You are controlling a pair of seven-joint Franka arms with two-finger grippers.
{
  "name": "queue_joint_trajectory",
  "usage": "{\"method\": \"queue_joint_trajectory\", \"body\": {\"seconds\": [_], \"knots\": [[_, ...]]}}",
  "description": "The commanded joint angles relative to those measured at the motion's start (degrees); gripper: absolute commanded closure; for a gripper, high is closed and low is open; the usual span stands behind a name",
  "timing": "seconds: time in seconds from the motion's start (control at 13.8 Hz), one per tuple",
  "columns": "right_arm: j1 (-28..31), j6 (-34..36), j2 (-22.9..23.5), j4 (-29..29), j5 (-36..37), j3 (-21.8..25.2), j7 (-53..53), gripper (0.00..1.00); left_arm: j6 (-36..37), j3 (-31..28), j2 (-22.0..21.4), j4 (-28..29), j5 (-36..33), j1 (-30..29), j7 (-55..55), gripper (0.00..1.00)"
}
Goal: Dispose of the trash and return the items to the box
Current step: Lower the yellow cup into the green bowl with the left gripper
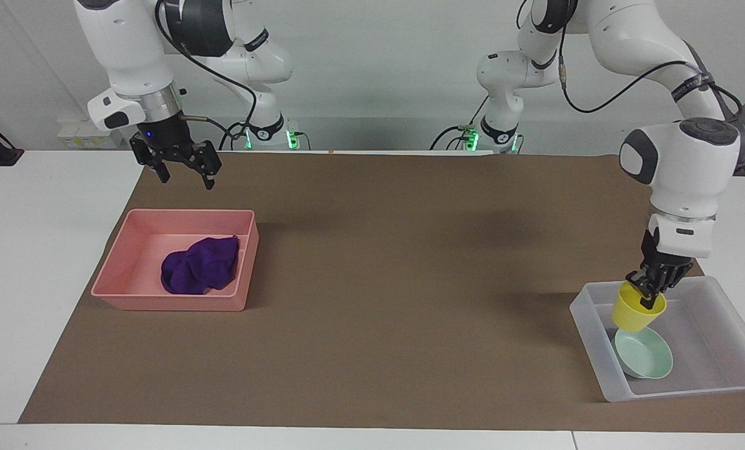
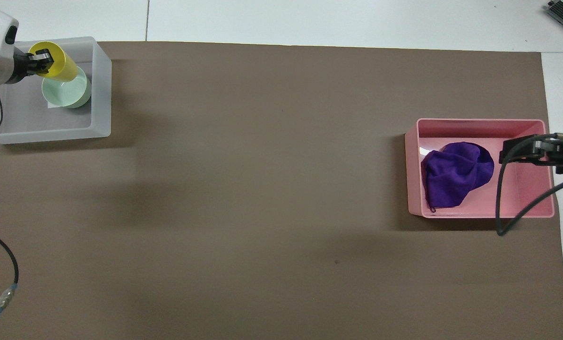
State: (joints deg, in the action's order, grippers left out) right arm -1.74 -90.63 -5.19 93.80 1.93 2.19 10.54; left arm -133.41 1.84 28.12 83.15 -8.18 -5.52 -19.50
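Note:
My left gripper [image 1: 652,294] is shut on the rim of the yellow cup [image 1: 636,312] and holds it tilted in the air over the clear-white box [image 1: 588,325]. The cup hangs just above the mint-green bowl [image 1: 649,359], which lies in the box. In the overhead view the cup [image 2: 59,63] overlaps the bowl [image 2: 69,94] in the box [image 2: 101,89]. The purple cloth [image 1: 199,267] lies bunched in the pink tray [image 1: 172,303]. My right gripper [image 1: 184,169] is open and empty, raised high over that tray [image 2: 522,203], clear of the cloth [image 2: 456,172].
A brown mat [image 1: 379,281] covers most of the white table. The pink tray stands at the right arm's end and the clear box at the left arm's end. The left arm's own cable hangs at the near corner.

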Motion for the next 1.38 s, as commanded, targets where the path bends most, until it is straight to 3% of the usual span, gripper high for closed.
{"method": "queue_joint_trajectory", "body": {"seconds": [0.0, 0.36, 0.51, 0.58, 0.65, 0.8, 0.87, 0.94, 1.3], "knots": [[1.65, 3.54, 0.36, -2.23, 0.1, 0.27, -4.2, 0.0, 0.61, 1.67, 6.76, -7.21, 0.8, -2.47, 0.25, 1.0], [0.95, 3.53, -0.61, -0.65, 0.18, -0.08, -5.44, 0.0, -9.84, 1.68, 7.57, -0.38, 3.26, -5.2, 6.22, 1.0], [0.95, 3.45, -0.7, -0.64, 0.01, -0.26, -5.62, 0.0, -10.3, 1.76, 7.39, 1.31, 3.35, -5.02, 6.22, 1.0], [1.21, 3.45, -0.61, -0.73, -0.6, -0.26, -5.62, 0.0, -10.21, 1.85, 7.04, 2.27, 3.52, -5.11, 6.22, 0.95], [1.13, 3.45, -0.7, -0.55, -0.61, -0.26, -5.44, 0.0, -9.95, 1.94, 6.43, 3.15, 3.53, -5.02, 6.22, 0.65], [1.39, 3.53, -0.96, -0.2, -0.69, -0.26, -5.18, 0.0, -6.63, 2.03, 6.34, 2.29, 3.18, -4.76, 6.49, 0.38], [1.39, 3.53, -1.05, -0.03, -0.61, -0.26, -5.09, 0.0, -4.95, 1.94, 6.34, 1.06, 3.0, -4.5, 8.14, 0.09], [1.39, 3.53, -1.05, -0.02, -0.69, -0.26, -5.09, 0.0, -4.67, 1.94, 5.81, 0.7, 3.09, -4.5, 11.64, 0.0], [1.39, 3.53, -1.05, -0.02, -0.61, -0.26, -5.09, 0.0, 4.62, 1.94, -3.57, 3.67, 3.61, -3.45, 30.35, 0.0]]}}
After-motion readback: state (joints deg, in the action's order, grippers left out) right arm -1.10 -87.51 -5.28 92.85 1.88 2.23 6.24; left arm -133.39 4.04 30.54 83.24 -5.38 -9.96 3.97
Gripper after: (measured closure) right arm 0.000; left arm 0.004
